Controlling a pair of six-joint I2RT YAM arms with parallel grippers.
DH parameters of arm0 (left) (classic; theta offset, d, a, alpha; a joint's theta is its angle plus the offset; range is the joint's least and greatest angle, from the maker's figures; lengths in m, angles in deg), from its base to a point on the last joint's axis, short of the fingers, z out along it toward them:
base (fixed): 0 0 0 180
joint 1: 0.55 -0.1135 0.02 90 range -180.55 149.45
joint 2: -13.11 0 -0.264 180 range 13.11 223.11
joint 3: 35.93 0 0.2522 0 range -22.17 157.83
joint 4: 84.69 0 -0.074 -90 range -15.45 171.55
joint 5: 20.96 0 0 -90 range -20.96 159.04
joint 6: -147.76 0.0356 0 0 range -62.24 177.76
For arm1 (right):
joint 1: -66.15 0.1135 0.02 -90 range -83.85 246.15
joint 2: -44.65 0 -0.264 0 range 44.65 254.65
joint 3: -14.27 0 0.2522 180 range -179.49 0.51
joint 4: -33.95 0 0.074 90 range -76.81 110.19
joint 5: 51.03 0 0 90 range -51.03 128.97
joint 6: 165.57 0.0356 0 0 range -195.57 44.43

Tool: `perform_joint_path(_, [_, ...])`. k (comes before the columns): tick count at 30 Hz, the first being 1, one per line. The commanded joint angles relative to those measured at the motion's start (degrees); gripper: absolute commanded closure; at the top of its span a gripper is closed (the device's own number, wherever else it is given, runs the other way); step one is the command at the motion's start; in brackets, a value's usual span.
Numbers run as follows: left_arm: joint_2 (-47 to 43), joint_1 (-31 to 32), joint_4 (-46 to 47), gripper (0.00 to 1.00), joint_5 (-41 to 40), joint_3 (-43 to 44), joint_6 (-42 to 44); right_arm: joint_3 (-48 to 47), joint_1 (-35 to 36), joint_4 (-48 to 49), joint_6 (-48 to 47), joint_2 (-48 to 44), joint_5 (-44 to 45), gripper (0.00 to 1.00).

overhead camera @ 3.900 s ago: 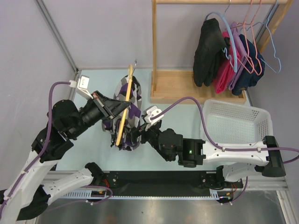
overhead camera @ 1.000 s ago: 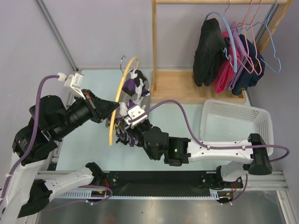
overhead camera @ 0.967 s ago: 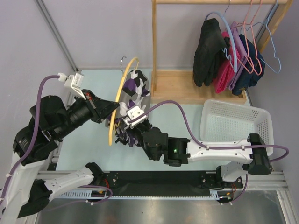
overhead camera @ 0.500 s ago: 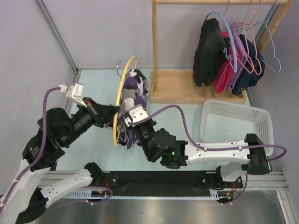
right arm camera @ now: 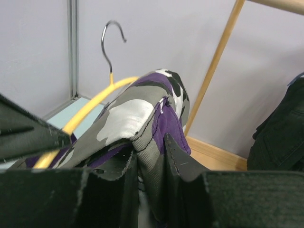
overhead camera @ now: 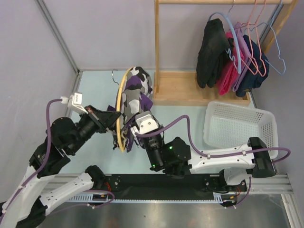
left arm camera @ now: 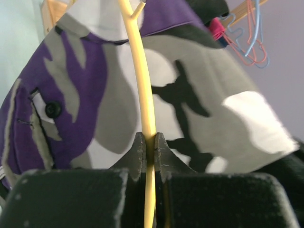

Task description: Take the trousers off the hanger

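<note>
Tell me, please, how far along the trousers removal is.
Done: the left end effector is shut on the yellow hanger, and the right end effector pinches a fold of the camouflage trousers. In hand: apparently drawing them off. Left: they still drape over the hanger.

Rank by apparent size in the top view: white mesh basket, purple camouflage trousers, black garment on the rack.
1. White mesh basket.
2. Purple camouflage trousers.
3. Black garment.

Camo trousers [overhead camera: 134,90]: purple, grey, white, black patches. Hanger [left arm camera: 145,95]: yellow. Laundry basket [overhead camera: 232,127], 3 o'clock: white mesh. Rack garments [overhead camera: 212,52], 1 o'clock: black, pink, lilac, navy. Tabletop [overhead camera: 95,90]: pale teal.
</note>
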Motion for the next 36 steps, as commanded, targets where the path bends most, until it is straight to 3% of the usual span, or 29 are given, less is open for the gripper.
perform_joint_path(1, [-1.5,-0.3,-0.2,1.0,-4.7,-3.0,-2.1,-8.6,1.3,12.5,-4.3,-4.8,-5.1,1.0])
perform_joint_path(11, [-4.4,-0.3,-0.6,1.0,-5.8,-5.6,-1.4,-17.7,2.1,10.6,-12.2,-5.2,-7.6,1.0])
perform_joint_path(21, [-1.8,-0.4,0.4,1.0,-5.0,-7.5,-2.9,-18.7,3.6,-5.2,3.2,-13.2,-11.0,1.0])
perform_joint_path(36, [-5.2,-0.3,-3.6,1.0,-8.4,-12.3,-1.2,-29.4,4.1,-3.9,-14.5,-11.2,-7.6,1.0])
